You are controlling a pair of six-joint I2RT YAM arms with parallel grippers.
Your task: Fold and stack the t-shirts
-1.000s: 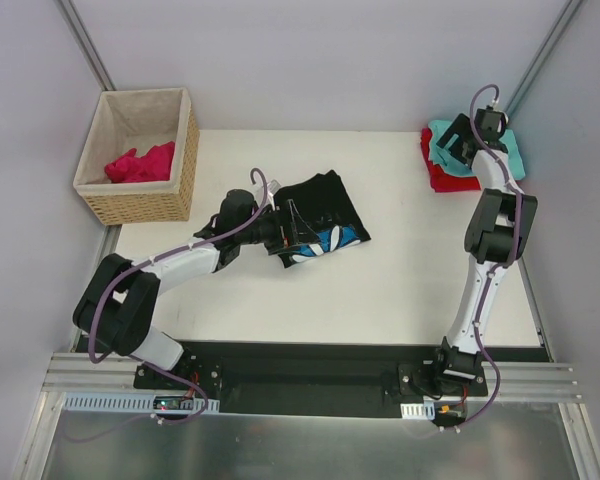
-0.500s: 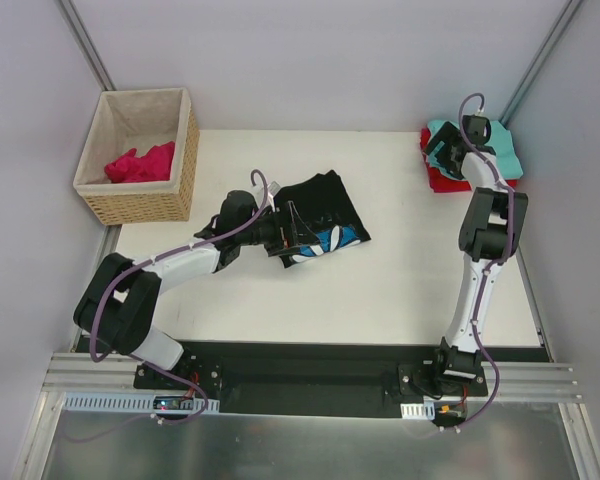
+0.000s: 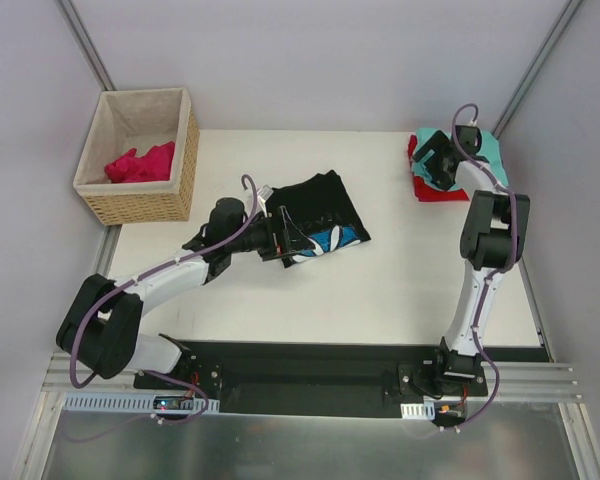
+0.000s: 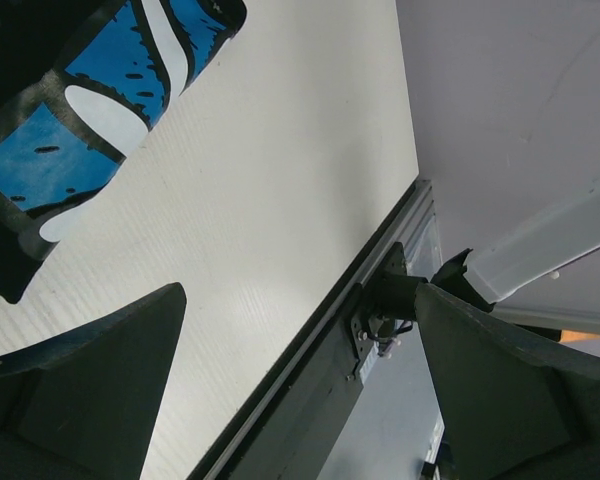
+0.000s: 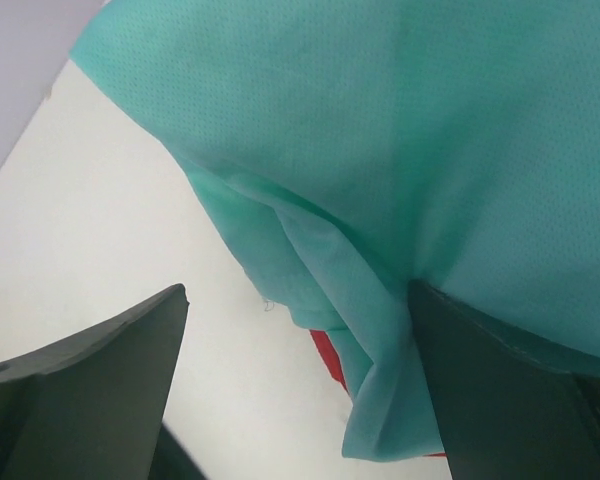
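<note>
A black t-shirt (image 3: 325, 205) with a blue and white print (image 4: 75, 105) lies folded flat on the table's middle left. My left gripper (image 3: 290, 236) hovers open at its near-left edge; in the left wrist view its jaws (image 4: 300, 292) frame bare table and the black rail. At the far right a teal t-shirt (image 5: 430, 140) lies on a red t-shirt (image 3: 435, 188). My right gripper (image 3: 432, 160) stands open over this stack, its right finger (image 5: 500, 390) against the teal fold, with a red sliver (image 5: 330, 365) below. A magenta t-shirt (image 3: 140, 163) lies bunched in the basket.
The wicker basket (image 3: 130, 207) with beige lining stands at the far left corner. The white table (image 3: 410, 270) ends in a black rail (image 4: 310, 380) at its near edge. Grey walls enclose the back and sides.
My right gripper has swung left across the teal and red stack, which now sits a little further left. My left arm has drawn back slightly and stays at the black shirt. Both jaws remain open.
</note>
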